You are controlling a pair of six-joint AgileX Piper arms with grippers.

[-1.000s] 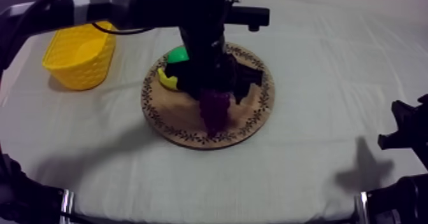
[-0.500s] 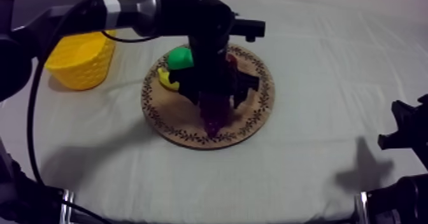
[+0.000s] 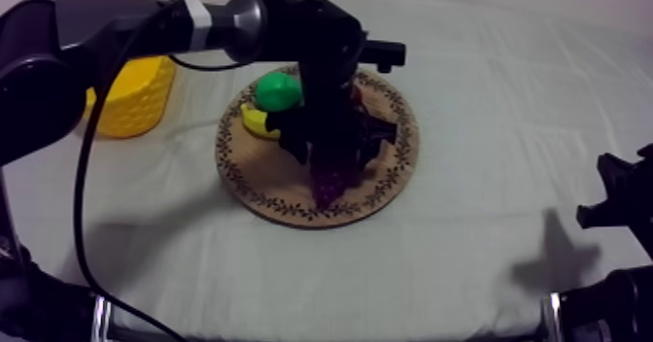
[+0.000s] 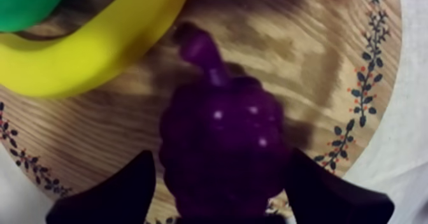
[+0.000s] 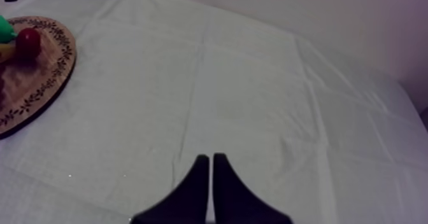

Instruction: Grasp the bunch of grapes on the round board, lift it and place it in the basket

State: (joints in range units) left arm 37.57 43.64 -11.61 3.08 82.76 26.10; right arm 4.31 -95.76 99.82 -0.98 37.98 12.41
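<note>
From above, my left arm reaches in from the far left and its left gripper [image 3: 330, 163] hangs over the wooden board [image 3: 282, 202] in the middle of the table [image 3: 466, 122]. The bunch of grapes [image 3: 328, 183] sits under it on the board's near part, with the pear [image 3: 278, 90] and banana [image 3: 255, 122] at the far left of the board. The yellow basket [image 3: 136, 98] stands well apart at the far left, and the right gripper [image 3: 622, 205] rests low at the right edge. At the left wrist, the black fingers [image 4: 111, 198] are open around the bunch, one on each side, over the board near its patterned rim. At the right wrist, the fingers lie pressed together over bare cloth, the small red fruit [image 5: 28, 43] far off on the board.
</note>
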